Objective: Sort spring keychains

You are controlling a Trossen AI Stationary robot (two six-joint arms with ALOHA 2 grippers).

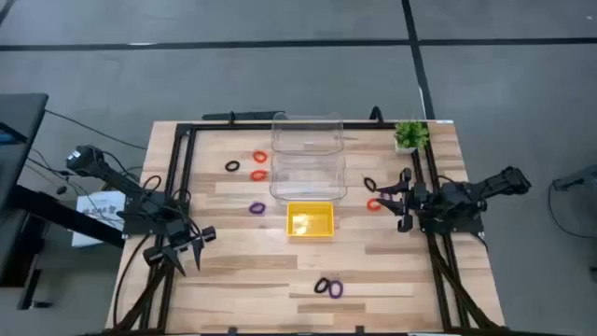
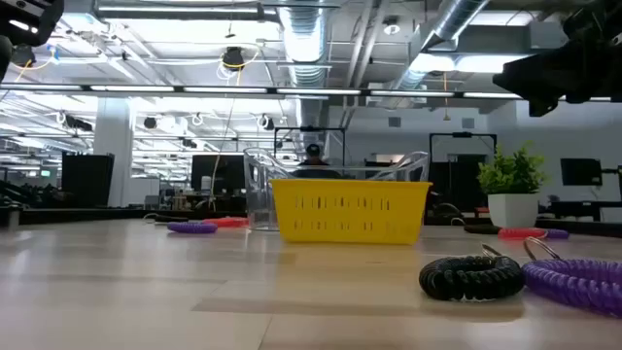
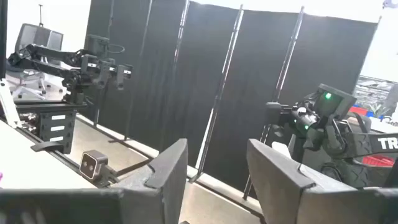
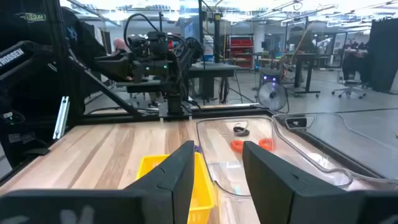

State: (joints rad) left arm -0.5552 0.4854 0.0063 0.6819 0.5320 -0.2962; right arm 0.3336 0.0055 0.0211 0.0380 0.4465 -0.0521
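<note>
At the near edge of the wooden table point(image 1: 242, 280), a black spring keychain point(image 1: 322, 286) and a purple spring keychain point(image 1: 336, 290) lie touching each other; in the low view they are the closest things, black point(image 2: 470, 277) left of purple point(image 2: 575, 284).

Farther in, near the table's left edge, the left gripper point(image 1: 184, 246) hangs above the wood with its fingers point(image 3: 168, 171) parted and nothing between them. The yellow tray point(image 1: 310, 220) sits at the middle of the table, and a purple keychain point(image 1: 256, 208) lies on the wood to its left.

On the right side, the right gripper point(image 1: 403, 197) hovers level with the tray's far edge, its fingers point(image 4: 176, 171) spread apart and holding nothing. An orange-red keychain point(image 1: 374, 204) lies just beside its tips, and a black one point(image 1: 370, 185) a little farther off.

Beyond the tray stand two clear plastic containers, one behind the other. To their left lie two orange-red keychains point(image 1: 259, 158) point(image 1: 258, 175) and a black keychain point(image 1: 232, 166), apart from one another. A small potted plant point(image 1: 409, 136) stands at the far right corner.
</note>
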